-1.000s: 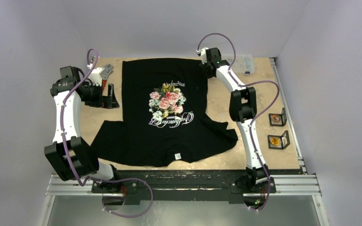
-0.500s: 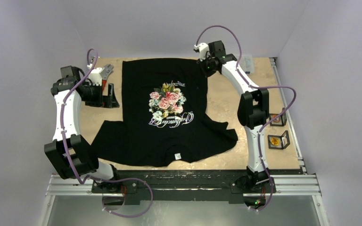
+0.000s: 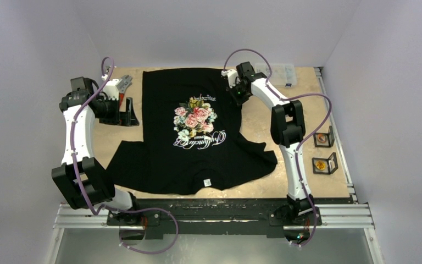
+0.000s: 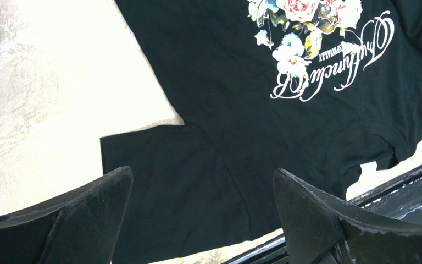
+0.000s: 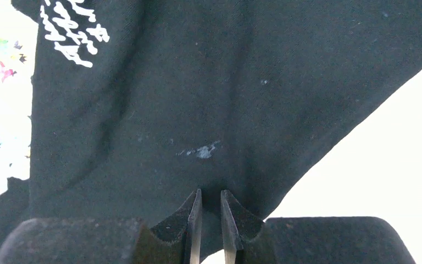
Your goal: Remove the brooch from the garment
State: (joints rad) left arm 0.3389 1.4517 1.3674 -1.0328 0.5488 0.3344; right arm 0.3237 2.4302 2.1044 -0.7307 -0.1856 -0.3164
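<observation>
Enclosure: plain white walls [image 3: 209,27] on three sides, with a beige table [image 3: 258,118] as the work surface.

Garment [image 3: 198,154]: black T-shirt lying flat at the centre of the table. Its floral print [image 3: 195,118] faces up and the neck label [image 3: 206,183] is toward the arm bases.

Brooch: not positively identified in any view. The right wrist view shows a small pale mark [image 5: 200,150] on the cloth just ahead of the fingertips. Whether it is the brooch or lint cannot be told.

Right gripper [image 5: 211,192]: over the shirt's far right corner, fingers drawn almost together with a thin slit between them. Nothing is seen held.

Left gripper [image 4: 202,173]: spread wide, holding nothing, above the left sleeve.

Risks, as judged:
- With the target unconfirmed, the narrow claw may catch cloth alone and drag the hem.
- A pinned brooch pulled without the left gripper pressing the shirt down would lift or tear the fabric.

Clearances:
- The right hem edge runs diagonally just beside the right fingertips, with bare table beyond it.
- A clear box [image 3: 283,71] sits near the right wrist at the far edge, limiting outward swing.
- Two small display stands [image 3: 323,138] [image 3: 325,163] occupy the right margin.
- The collar side lies close to the near table edge.
- Bare table remains to the left of the shirt.
</observation>
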